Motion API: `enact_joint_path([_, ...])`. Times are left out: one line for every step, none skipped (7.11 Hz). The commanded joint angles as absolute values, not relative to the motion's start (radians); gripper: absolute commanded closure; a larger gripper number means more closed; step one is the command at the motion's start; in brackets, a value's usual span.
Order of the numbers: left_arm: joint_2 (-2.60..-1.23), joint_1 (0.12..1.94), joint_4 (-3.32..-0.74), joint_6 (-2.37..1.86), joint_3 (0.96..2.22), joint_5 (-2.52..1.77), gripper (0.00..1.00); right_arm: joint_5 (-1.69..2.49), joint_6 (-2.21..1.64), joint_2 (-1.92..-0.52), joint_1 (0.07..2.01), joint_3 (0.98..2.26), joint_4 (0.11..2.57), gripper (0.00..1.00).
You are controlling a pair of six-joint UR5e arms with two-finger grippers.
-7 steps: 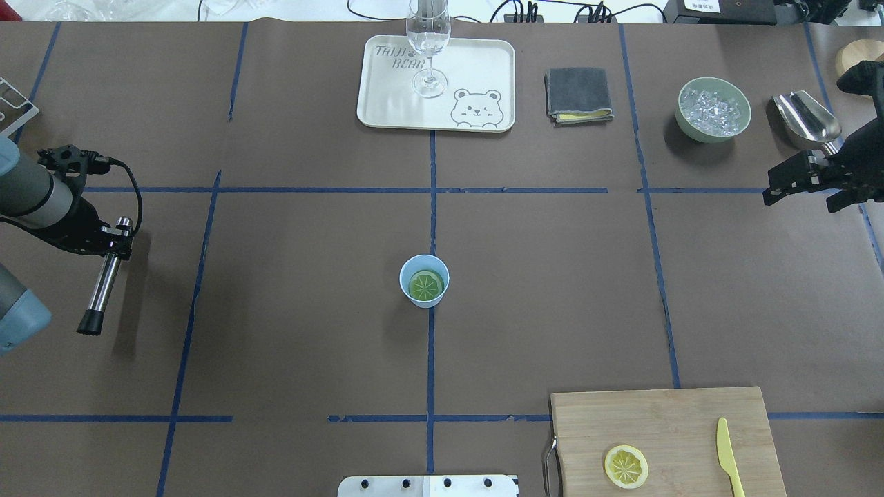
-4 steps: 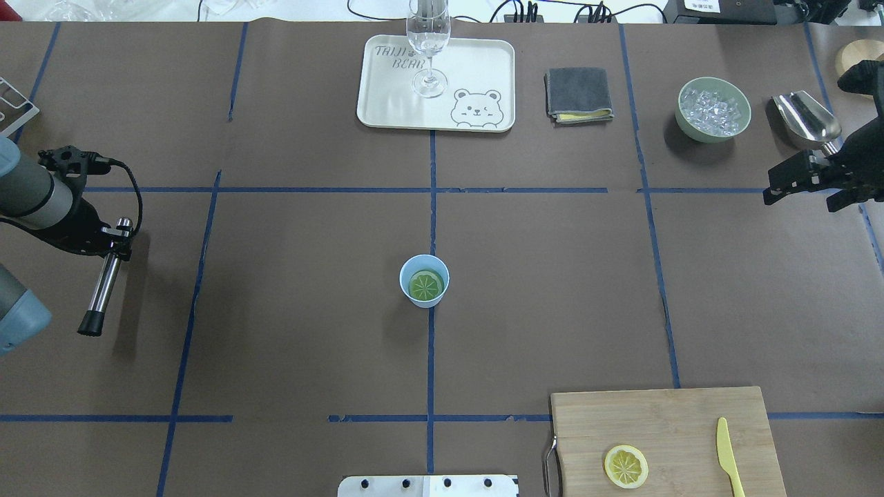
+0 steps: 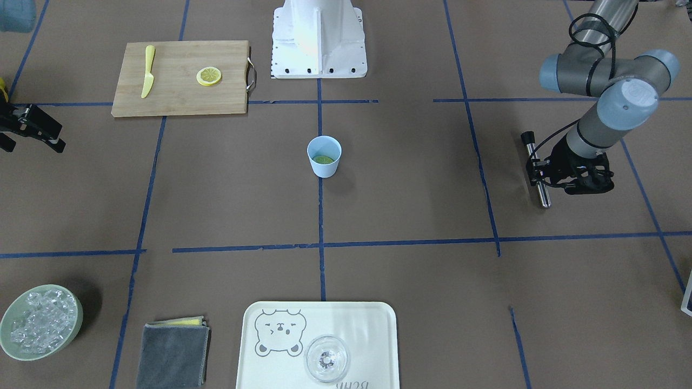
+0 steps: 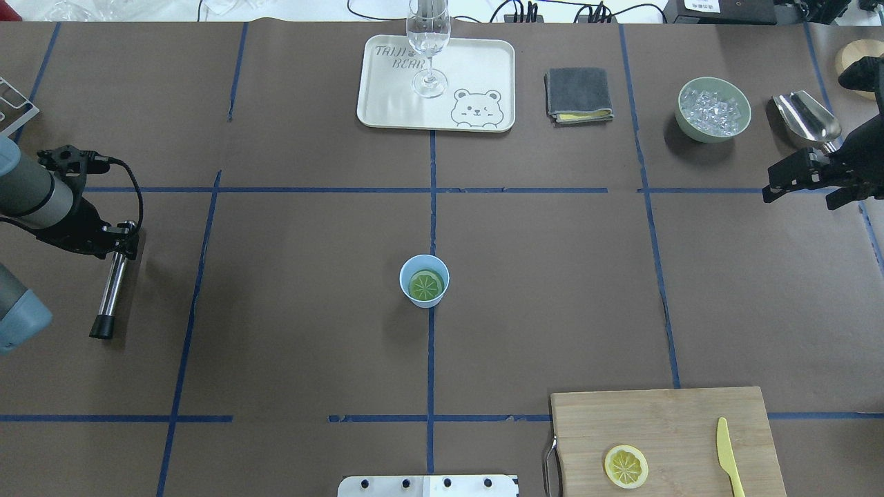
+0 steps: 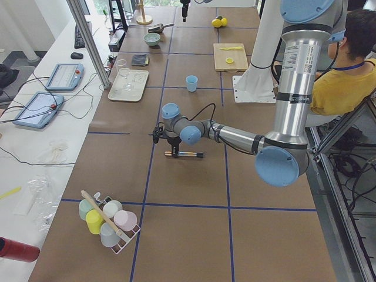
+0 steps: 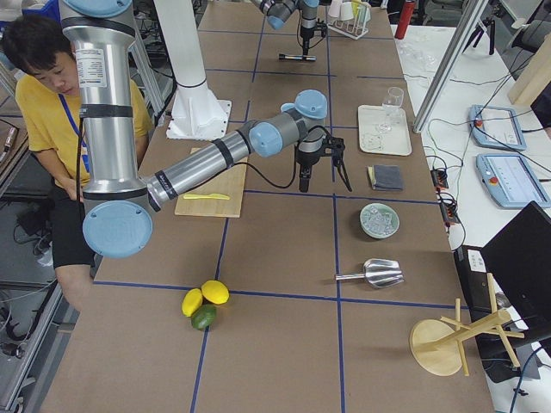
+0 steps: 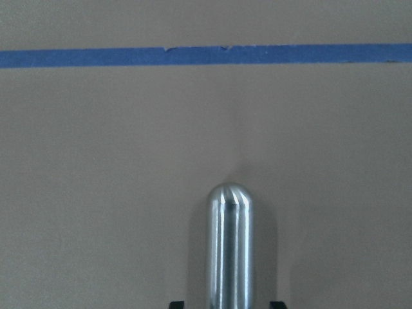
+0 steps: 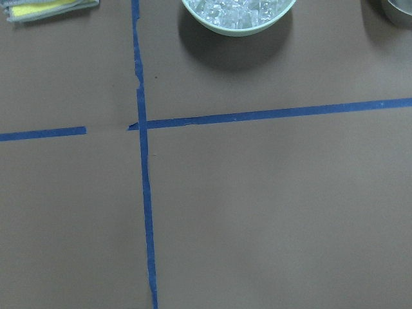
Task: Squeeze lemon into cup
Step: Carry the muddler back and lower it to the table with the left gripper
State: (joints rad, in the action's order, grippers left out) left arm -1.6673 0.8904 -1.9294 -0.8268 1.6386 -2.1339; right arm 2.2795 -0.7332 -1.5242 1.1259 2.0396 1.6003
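Worktop (image 4: 552, 276) surface is brown paper divided by blue tape lines, and we list its contents from largest to smallest.

A wooden cutting board (image 4: 663, 428) lies at the robot's near right. A cream tray (image 4: 476, 62) printed with a bear sits at the far centre and carries an upright stemmed glass (image 4: 429, 41). A pale green bowl (image 4: 690, 128) filled with ice stands at the far right, with a metal scoop (image 4: 804, 117) just beside it and a folded grey cloth (image 4: 579, 94) between the bowl and the tray.

We find the left gripper (image 4: 119, 241) opening at the upper end of a steel rod (image 4: 110, 290) at the left edge of the worktop; its black-capped end points toward the robot. The right gripper (image 4: 800, 200) hovers near the scoop with its fingers spread, grasping nothing.

The cup (image 4: 403, 283) stands upright at the centre, on the middle tape line, well apart from both grippers. A round, green-looking segmented slice (image 4: 426, 284) lies inside it.

The lemon (image 4: 626, 466) lies flat on the cutting board, cut face up, near the yellow knife (image 4: 725, 455) but apart from it.
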Motion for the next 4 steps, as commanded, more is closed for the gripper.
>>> enact_joint_path([-1.649, 0.899, -1.925, -0.809, 1.713, -2.129, 0.43, 2.278, -0.726, -1.523, 1.152, 2.031, 1.605, 0.00])
enact_joint_path([-1.628, 0.923, -1.925, -0.807, 1.785, -2.129, 0.42, 2.287, -0.621, -1.522, 1.214, 1.998, 1.617, 0.00])
enact_joint_path([-1.584, 0.966, -1.925, -0.802, 1.861, -2.135, 0.27, 2.292, -0.535, -1.522, 1.273, 1.943, 1.618, 0.00])
enact_joint_path([-1.518, 1.073, -1.924, -0.629, 1.909, -2.143, 0.00, 2.298, -0.500, -1.519, 1.338, 1.889, 1.617, 0.00])
